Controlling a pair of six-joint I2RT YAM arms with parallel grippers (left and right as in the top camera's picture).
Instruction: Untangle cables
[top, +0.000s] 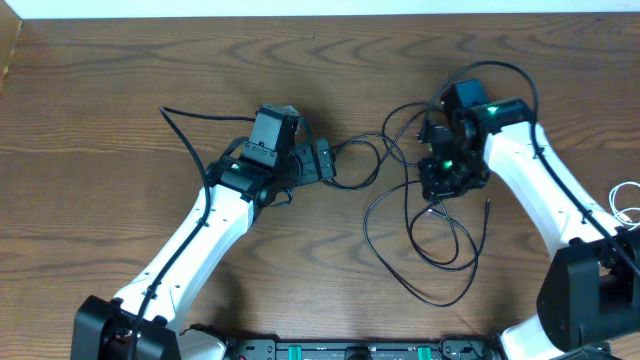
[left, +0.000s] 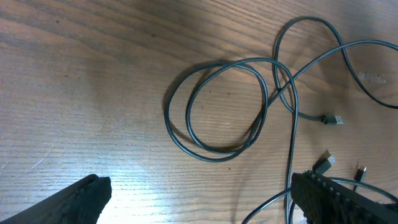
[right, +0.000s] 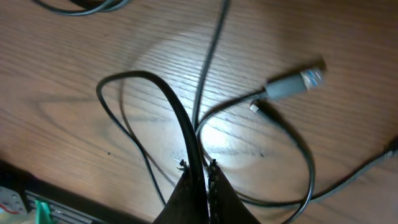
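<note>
Looking down from overhead, the cables (top: 430, 235) are sprawling over the middle-right of the table (top: 100, 90). One tighter coil is reaching toward the left gripper (top: 322, 160), and long loose loops are trailing toward the near edge below the right gripper (top: 440, 182). Both arms are leaning in on the tangle from opposite sides, I'm guessing so one can anchor a strand while the other drags. Bare wood is lying open on the far and left sides for pulling a cord clear. The near side is looking tighter, since the lowest loop is running close to the robot's base. Switching to the left wrist view, that gripper's fingers (left: 68, 202) are standing spread wide with nothing between them, hovering just short of a double loop (left: 261, 121). A couple of small plug ends (left: 333, 119) are lying off to its right, so it's probably lining up for a grab, not doing any work yet. In the right wrist view, the fingertips (right: 186, 186) are pressing together and pinching a black cord (right: 180, 121), which is arching away from them in a hairpin. A grey plug (right: 292, 84) is lying loose nearby, apart from the grip. Other strands are crossing right around the pinched one, so any pull is probably going to tug its neighbours along too.
</note>
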